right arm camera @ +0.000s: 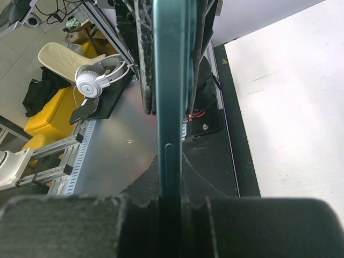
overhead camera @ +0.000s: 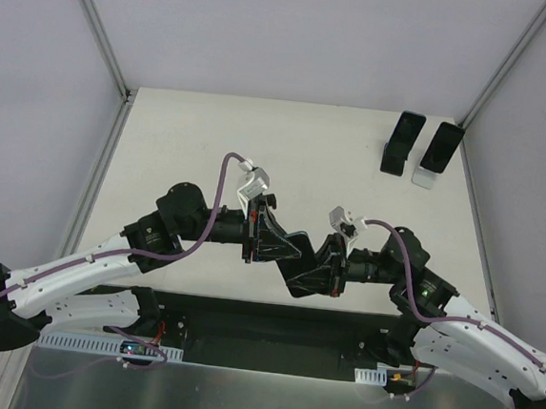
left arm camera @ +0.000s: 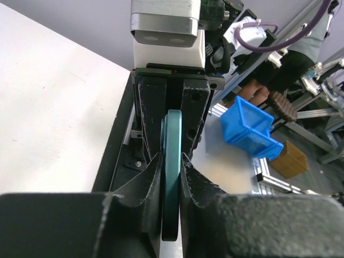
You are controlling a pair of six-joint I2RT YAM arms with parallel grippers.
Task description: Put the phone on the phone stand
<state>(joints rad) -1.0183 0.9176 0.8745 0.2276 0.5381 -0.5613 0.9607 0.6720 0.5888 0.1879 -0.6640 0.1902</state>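
The phone [left arm camera: 173, 156], a thin teal slab seen edge-on, hangs in the air between both arms, above the table's near edge. My left gripper [left arm camera: 172, 164] is shut on one end of the phone, its pads pressed against both faces. My right gripper [right arm camera: 171, 166] is shut on the other end of the phone [right arm camera: 172, 80]. In the top view the left gripper [overhead camera: 284, 244] and right gripper [overhead camera: 310, 270] meet nose to nose at the middle front. Two phone stands, one black [overhead camera: 403, 144] and one white [overhead camera: 438, 157], stand at the back right, far from both grippers.
A black strip [overhead camera: 262, 328] runs along the table's near edge, with metal floor beyond it. Off the table lie a blue bin [left arm camera: 250, 126] and white headphones [right arm camera: 99, 78]. Slanted frame posts [overhead camera: 97, 26] rise at the table's back corners.
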